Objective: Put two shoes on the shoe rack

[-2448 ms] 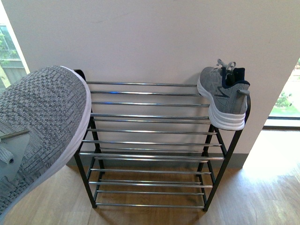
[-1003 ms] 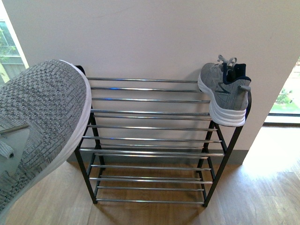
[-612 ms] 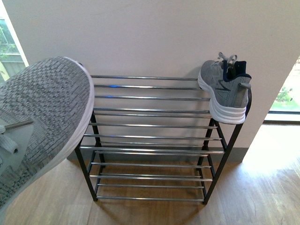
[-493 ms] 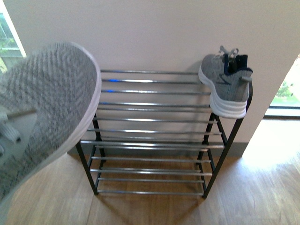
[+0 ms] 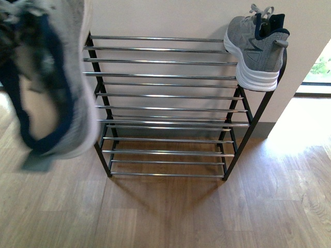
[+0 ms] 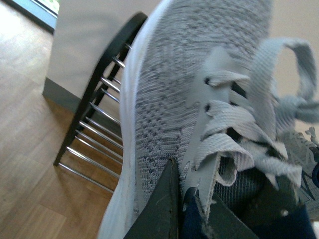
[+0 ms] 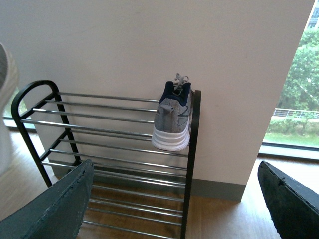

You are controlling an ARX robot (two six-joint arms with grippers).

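The left hand (image 6: 219,209) is clamped on the held shoe (image 6: 164,89). One dark finger (image 6: 162,204) presses the grey knit beside the tongue and the other sits inside the shoe's opening, with the navy collar caught between them. From that grip the shoe runs away from the hand toe first, laces loose and looped. In the front view it is a blur (image 5: 46,77), its navy-lined opening turned toward the camera.

Just past the shoe's white sole edge stands the black rounded end of the shoe rack (image 6: 107,59), with its chrome bars stepping down beyond it. Whether the sole touches the frame cannot be told.

The right hand (image 7: 174,194) holds nothing, its two dark fingers (image 7: 60,209) spread wide apart. Straight ahead of it is the shoe rack (image 7: 22,94), standing against a pale wall (image 7: 149,40).

The second shoe (image 7: 173,119) rests on the top tier at the end of the rack farthest from the left hand. Its heel faces outward and its toe points to the wall, and it lies close against that end frame. The front view shows it at the same end (image 5: 253,49), with its white heel sole hanging over the front bar.

The rack (image 5: 165,76) stands on a wooden floor (image 5: 207,217).
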